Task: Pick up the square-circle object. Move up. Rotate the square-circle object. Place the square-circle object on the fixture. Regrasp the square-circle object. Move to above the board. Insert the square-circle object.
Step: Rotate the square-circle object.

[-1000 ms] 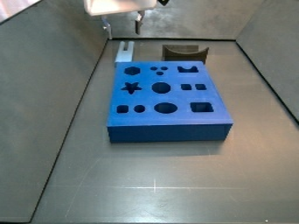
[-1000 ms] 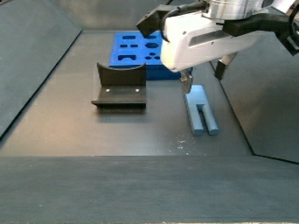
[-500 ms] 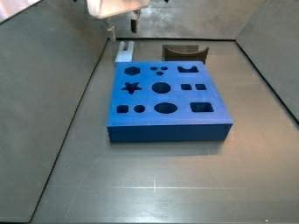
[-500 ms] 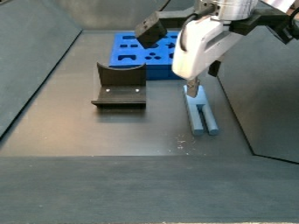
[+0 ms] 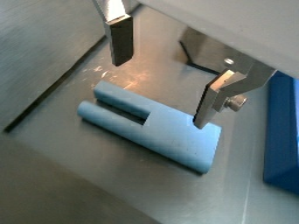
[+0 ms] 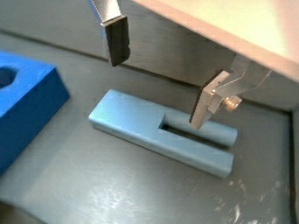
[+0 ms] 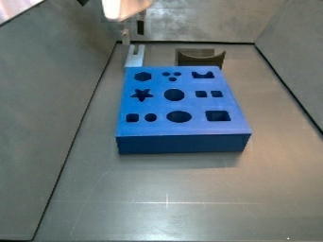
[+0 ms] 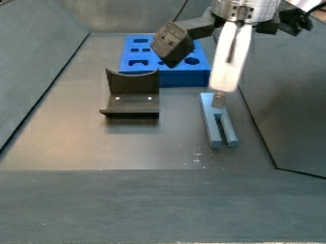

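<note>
The square-circle object, a long grey-blue bar with a slot in one end, lies flat on the floor in both wrist views (image 5: pixel 158 131) (image 6: pixel 152 131) and in both side views (image 7: pixel 135 55) (image 8: pixel 219 120). My gripper (image 5: pixel 163 92) (image 6: pixel 156 92) hangs just above it, open and empty, with the fingers lined up along the bar's length. It also shows in both side views (image 7: pixel 132 24) (image 8: pixel 219 91). The dark fixture (image 8: pixel 130 93) (image 7: pixel 195 57) stands apart from the bar. The blue board (image 7: pixel 183 104) (image 8: pixel 151 52) lies beside the bar.
Grey walls close in the floor on the sides and back. The bar lies near one wall (image 8: pixel 274 105), between it and the board's short side. The board's edge shows in both wrist views (image 5: pixel 284 131) (image 6: pixel 24 96).
The gripper has turned about its vertical axis above the bar. The bar, fixture and board have not moved.
</note>
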Controlling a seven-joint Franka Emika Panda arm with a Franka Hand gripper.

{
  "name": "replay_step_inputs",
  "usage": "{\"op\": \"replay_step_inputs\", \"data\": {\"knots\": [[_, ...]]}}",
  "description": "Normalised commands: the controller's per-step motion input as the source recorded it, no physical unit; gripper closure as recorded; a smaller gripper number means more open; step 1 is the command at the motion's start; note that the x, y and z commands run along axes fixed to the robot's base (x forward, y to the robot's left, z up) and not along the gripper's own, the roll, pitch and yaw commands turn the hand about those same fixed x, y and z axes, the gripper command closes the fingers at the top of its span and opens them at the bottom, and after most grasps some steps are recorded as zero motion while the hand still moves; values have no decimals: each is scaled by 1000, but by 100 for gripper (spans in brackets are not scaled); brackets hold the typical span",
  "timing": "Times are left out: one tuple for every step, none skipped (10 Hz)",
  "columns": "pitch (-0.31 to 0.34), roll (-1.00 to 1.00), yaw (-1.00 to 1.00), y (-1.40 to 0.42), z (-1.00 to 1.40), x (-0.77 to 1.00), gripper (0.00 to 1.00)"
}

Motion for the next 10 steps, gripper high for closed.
{"op": "replay_step_inputs", "data": {"knots": [[3, -4, 1000, -1, -53, 25, 0], [3, -5, 1000, -1, -53, 25, 0], [3, -5, 1000, -1, -53, 25, 0], [3, -5, 1000, -1, -52, 25, 0], [4, -5, 1000, -1, -52, 25, 0], [4, -5, 1000, -1, -52, 25, 0], [4, -6, 1000, -1, -52, 25, 0], [4, -6, 1000, -1, -52, 25, 0], [4, -6, 1000, -1, -52, 26, 0], [4, -7, 1000, -1, -51, 26, 0]]}}
